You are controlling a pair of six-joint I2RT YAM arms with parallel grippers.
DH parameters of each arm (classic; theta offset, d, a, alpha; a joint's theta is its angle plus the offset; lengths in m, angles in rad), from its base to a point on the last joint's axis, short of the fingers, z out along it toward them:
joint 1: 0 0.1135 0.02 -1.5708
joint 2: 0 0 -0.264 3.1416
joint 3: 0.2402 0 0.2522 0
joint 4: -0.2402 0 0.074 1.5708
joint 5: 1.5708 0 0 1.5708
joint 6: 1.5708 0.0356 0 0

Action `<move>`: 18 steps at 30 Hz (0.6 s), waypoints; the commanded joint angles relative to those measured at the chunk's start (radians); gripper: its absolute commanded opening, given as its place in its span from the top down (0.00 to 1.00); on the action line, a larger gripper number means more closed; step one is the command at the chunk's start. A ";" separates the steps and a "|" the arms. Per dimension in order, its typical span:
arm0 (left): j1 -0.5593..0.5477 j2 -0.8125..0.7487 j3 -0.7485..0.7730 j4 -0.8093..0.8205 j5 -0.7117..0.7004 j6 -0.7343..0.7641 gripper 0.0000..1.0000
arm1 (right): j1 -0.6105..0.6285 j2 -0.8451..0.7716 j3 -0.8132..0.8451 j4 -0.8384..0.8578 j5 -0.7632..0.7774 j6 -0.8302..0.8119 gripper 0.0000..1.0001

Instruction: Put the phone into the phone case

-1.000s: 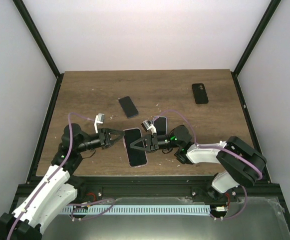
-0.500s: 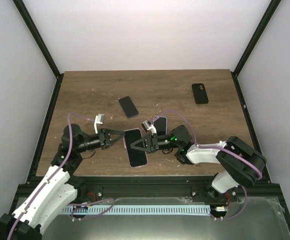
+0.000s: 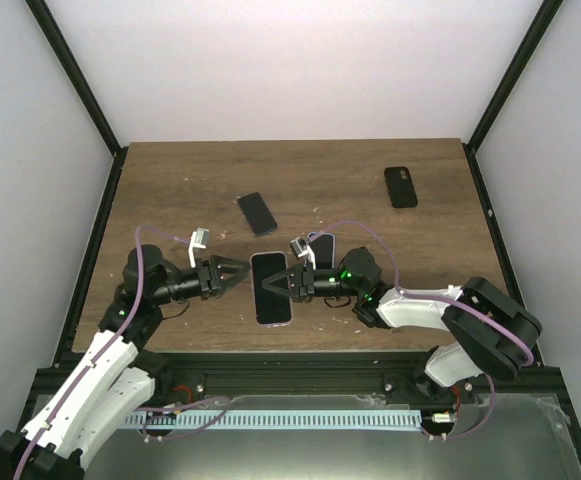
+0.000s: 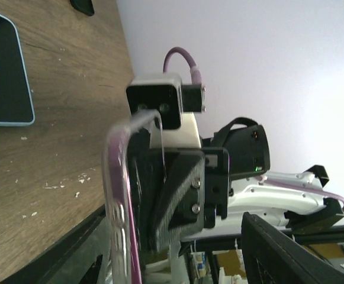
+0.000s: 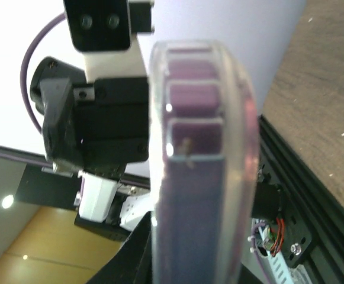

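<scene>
Left gripper (image 3: pixel 240 275) has opened halfway, empty. Right gripper (image 3: pixel 284 285) pinches cased phone (image 3: pixel 268 302). Judged rigid, slick; grip long edges.

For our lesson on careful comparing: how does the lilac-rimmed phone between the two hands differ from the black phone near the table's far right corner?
The lilac-rimmed phone has a pale coloured rim; the black phone is dark all over. The lilac-rimmed phone is gripped across its faces by the right hand; the black phone lies alone, untouched. Both are dark rounded rectangles, long sides running roughly near to far.
</scene>
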 commanded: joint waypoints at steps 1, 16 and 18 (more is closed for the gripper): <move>0.002 -0.025 -0.035 0.014 0.047 -0.010 0.37 | -0.024 -0.047 0.065 -0.056 0.103 -0.038 0.87; 0.000 -0.040 -0.174 0.194 0.111 -0.118 0.40 | -0.050 0.020 0.188 -0.081 0.140 -0.039 0.85; 0.000 -0.037 -0.188 0.227 0.109 -0.142 0.45 | -0.051 0.028 0.194 -0.080 0.137 -0.038 0.85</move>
